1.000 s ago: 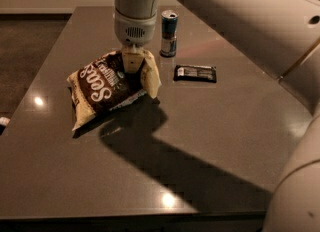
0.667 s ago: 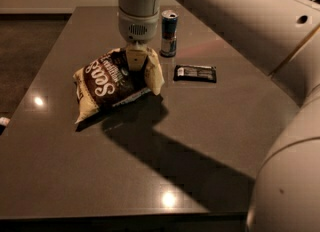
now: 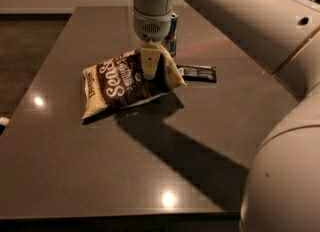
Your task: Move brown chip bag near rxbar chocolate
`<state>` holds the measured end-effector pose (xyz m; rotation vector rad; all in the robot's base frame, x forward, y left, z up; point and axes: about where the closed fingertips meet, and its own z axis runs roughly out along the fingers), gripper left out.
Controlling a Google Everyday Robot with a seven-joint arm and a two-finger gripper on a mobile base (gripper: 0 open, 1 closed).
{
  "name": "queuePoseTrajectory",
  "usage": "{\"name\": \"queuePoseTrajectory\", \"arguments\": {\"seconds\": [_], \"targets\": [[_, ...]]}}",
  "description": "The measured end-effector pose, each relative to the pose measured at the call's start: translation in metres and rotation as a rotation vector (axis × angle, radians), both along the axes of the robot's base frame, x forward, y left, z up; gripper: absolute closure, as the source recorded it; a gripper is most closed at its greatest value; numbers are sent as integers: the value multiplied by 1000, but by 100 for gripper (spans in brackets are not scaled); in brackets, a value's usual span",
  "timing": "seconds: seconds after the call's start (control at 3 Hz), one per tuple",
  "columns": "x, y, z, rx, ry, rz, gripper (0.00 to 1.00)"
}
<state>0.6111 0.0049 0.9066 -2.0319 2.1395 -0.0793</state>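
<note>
The brown chip bag (image 3: pixel 125 83) has a dark brown front, cream edges and white "Sea Salt" lettering. It hangs tilted, its right end raised and its left corner low near the table (image 3: pixel 75 176). My gripper (image 3: pixel 150 66) comes straight down from above and is opening at the bag's upper right part. The rxbar chocolate (image 3: pixel 198 72), a flat black wrapper with white text, lies on the table just right of the bag's raised end.
A blue-and-silver slim can (image 3: pixel 171 33) stands behind the gripper, partly hidden by it. My large white arm (image 3: pixel 280 101) fills the right side. The table's left edge borders a dark floor (image 3: pixel 25 51).
The gripper has carried the bag to the right, toward the rxbar. The bag's right end now sits close beside the bar.
</note>
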Motion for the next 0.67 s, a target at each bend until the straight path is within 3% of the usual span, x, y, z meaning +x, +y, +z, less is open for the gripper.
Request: {"name": "queuePoseTrajectory", "arguments": {"seconds": [0.33, 0.67], "targets": [[3, 2, -1, 7, -8, 1, 0], [3, 2, -1, 7, -9, 1, 0]]}}
